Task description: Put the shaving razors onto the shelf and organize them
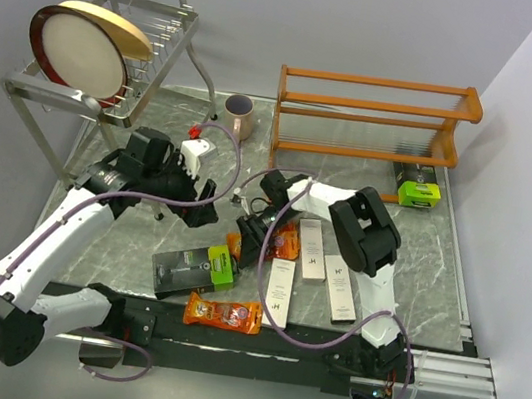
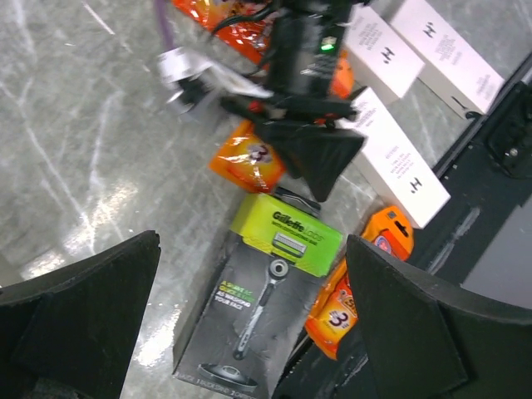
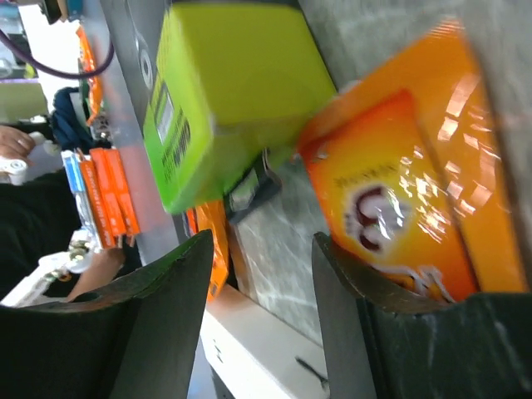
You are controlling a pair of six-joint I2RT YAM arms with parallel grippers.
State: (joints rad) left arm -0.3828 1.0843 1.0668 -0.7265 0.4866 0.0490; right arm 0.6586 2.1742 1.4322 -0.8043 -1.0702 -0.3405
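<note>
Shelf: the shelf (image 1: 375, 116) stands at the far right of the tabletop (image 1: 436, 277); one lime-topped pack (image 1: 417, 191) sits low at its right end.
Razors: the rest lie flat between the arms: white boxes (image 1: 312, 250), orange packets (image 1: 224, 312), and a lime-and-black pack (image 1: 196, 270).
Left pincer: the left pincer (image 2: 253, 249) is spread wide and empty, hanging above the lime-and-black pack.
Right pincer: the right pincer (image 3: 266, 249) has its fingers apart with nothing between them; its tips are low beside an orange packet (image 3: 399, 191).
Handling, packets: probably light, glossy and slippery, lying too flat to straddle easily; best pinched across a raised edge.
Handling, boxes: stiff light card, likely easy to dent; grip mid-length across the narrow width.
Handling, lime-and-black pack: broad, so likely best taken across its shorter side.
</note>
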